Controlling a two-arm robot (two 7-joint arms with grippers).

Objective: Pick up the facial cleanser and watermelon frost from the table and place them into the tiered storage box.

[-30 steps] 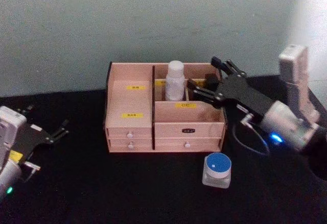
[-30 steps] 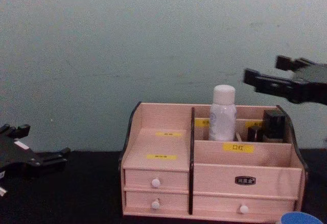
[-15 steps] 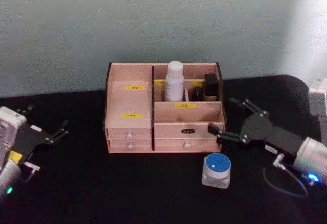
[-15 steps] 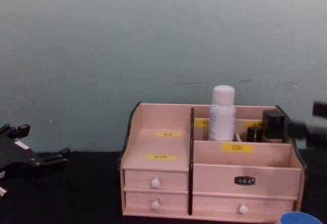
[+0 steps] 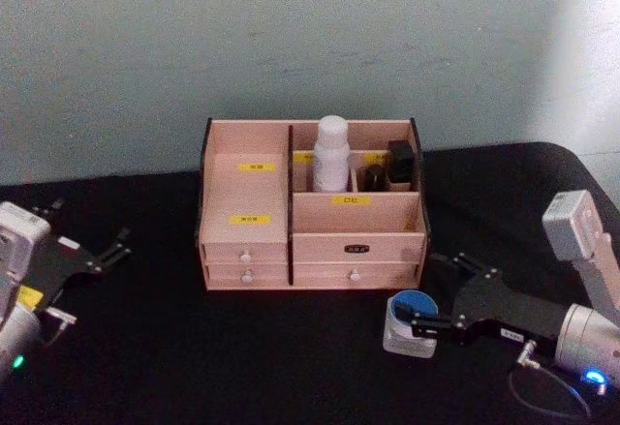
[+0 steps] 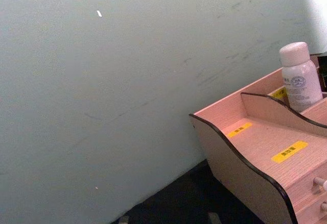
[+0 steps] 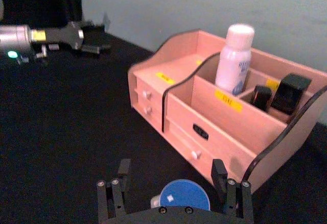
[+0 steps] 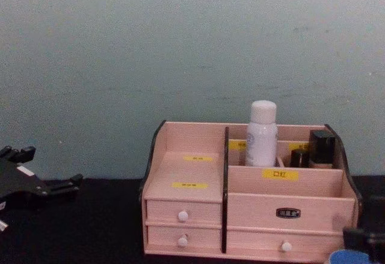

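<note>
Right claw (image 5: 422, 294) was still moving above the desk (image 5: 242, 367) in my head view, spread wide, just in front of the tiered storage box (image 5: 310, 222) by its right-hand drawers. The blue-lidded jar (image 5: 413, 320) stood upright between the fingers, apparently not yet pinched. Left claw (image 5: 85, 228) hung open, well off the box's left side, so the right arm was plainly the nearer.

My left wrist view gave me the white bottle (image 6: 300, 76) standing in the box's rear compartment.

From the right wrist view the blue-lidded jar (image 7: 184, 196) lay centred between the two fingers (image 7: 113, 196), with the box straight beyond it.

On the chest view the jar (image 8: 349, 257) peeked up at the box's front right corner. I judged a straight close would catch it, since the squat jar had no long axis to line up.
</note>
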